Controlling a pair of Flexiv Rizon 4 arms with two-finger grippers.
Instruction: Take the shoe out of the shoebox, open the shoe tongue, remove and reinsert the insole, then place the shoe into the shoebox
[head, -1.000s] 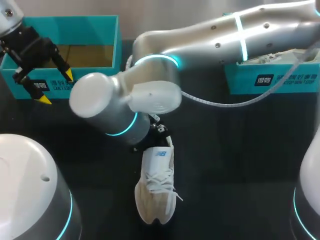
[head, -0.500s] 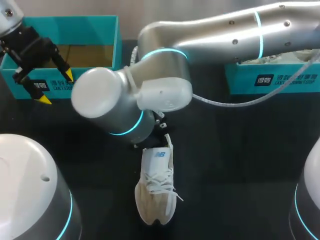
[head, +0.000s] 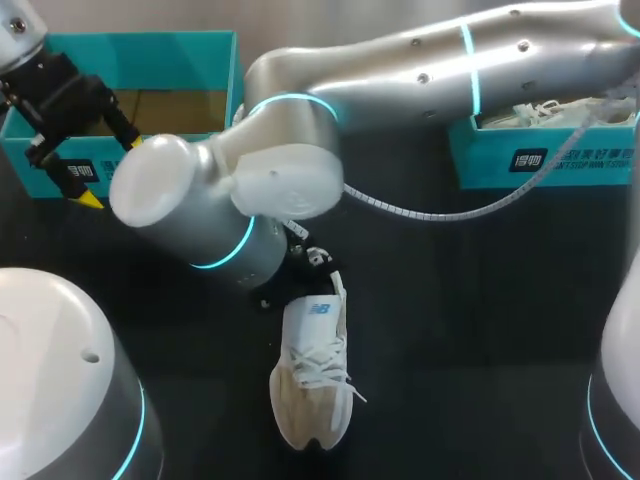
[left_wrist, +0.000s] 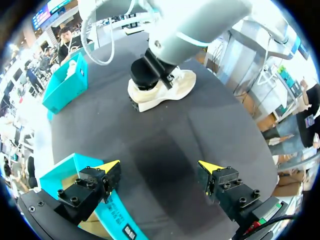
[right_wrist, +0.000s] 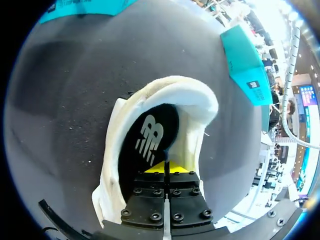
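Shoe (head: 311, 385) sits out on the black table (head: 480, 300), roughly in the middle and well apart from both boxes. Its long axis runs near-to-far: toe pointing back toward the robot, heel at the far end, laces facing up. That heel end is exactly where the right gripper (right_wrist: 165, 168) is, so the right arm, reaching in past the middle, is the one on the job. Its wrist view looks straight down into the shoe's opening. The dark insole (right_wrist: 147, 137) lies in the heel, and the padded collar curves around ahead of the fingers.

The fingers on that one are pressed together with no gap showing, yellow tips down at the insole. Can't tell if they've actually got a bit of insole pinched or are just touching it. My guess is this is the insole step. Any pull would need to go up and out through the opening rather than along the shoe.

Left gripper (head: 112, 175) is spread wide with nothing in it. It hangs over the front edge of the teal shoebox (head: 150, 45) on the left, well apart from the shoe. A second box (head: 540, 160) is off to the right.
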